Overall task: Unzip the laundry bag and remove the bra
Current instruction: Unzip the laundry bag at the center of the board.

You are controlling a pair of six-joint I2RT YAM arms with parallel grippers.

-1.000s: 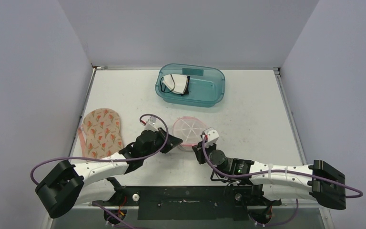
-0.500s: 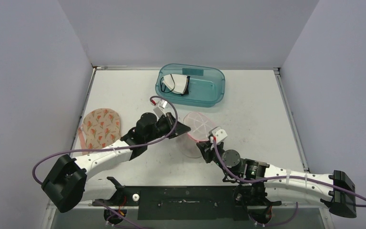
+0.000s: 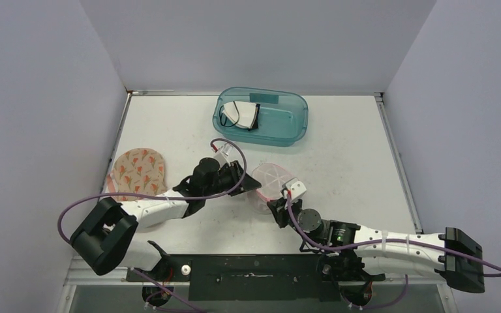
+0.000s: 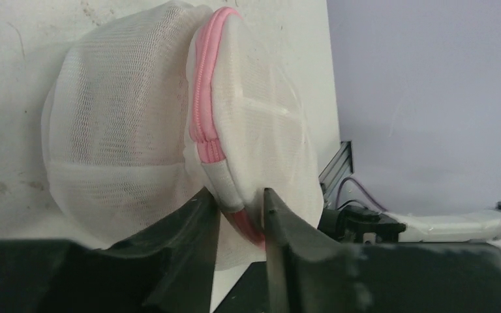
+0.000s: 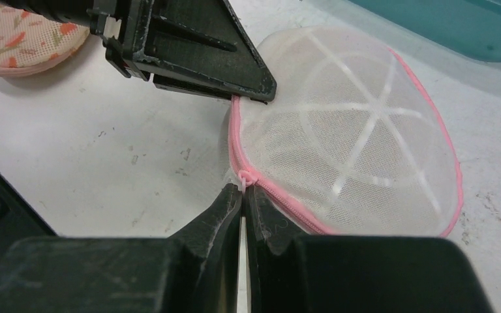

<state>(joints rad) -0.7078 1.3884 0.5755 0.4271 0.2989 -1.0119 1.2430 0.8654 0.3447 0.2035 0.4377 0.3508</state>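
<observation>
A teal plastic tub (image 3: 261, 117) stands at the far middle of the white surface (image 3: 346, 163), with a white cloth item with black straps (image 3: 242, 115) inside. A floral padded piece (image 3: 137, 175) lies flat near the left edge.

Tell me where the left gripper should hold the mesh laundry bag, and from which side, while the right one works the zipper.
Hold the pink zippered rim of the laundry bag, at the end away from the right gripper, which is shut on the zipper pull. Come in from the left. The rim is the only stiff ridge standing proud of the soft mesh, and the left gripper already straddles it.
</observation>
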